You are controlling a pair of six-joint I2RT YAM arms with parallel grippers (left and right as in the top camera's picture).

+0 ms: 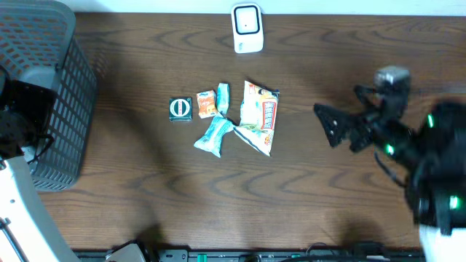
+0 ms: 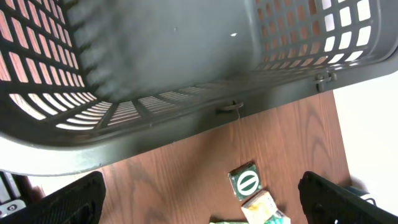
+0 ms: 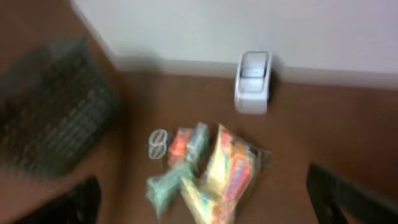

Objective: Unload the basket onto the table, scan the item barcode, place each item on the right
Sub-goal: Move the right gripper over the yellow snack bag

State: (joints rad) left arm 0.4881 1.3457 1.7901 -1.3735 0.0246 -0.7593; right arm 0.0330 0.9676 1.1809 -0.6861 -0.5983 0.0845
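A white barcode scanner [image 1: 247, 29] stands at the table's far edge. A cluster of items lies mid-table: a dark green square packet [image 1: 180, 108], an orange packet [image 1: 207, 102], two teal packets [image 1: 214, 135] and a large yellow-red snack bag [image 1: 260, 116]. My right gripper [image 1: 325, 125] hovers open to the right of the bag, holding nothing. Its blurred wrist view shows the bag [image 3: 230, 171] and scanner [image 3: 252, 82] ahead of the gripper [image 3: 211, 205]. My left gripper [image 2: 202, 205] is open and empty above the basket, with the green packet [image 2: 246, 182] ahead.
A grey mesh basket [image 1: 44, 94] stands at the table's left end and fills most of the left wrist view [image 2: 186, 93]. The left arm reaches over it from the near edge. A white wall runs behind the scanner.
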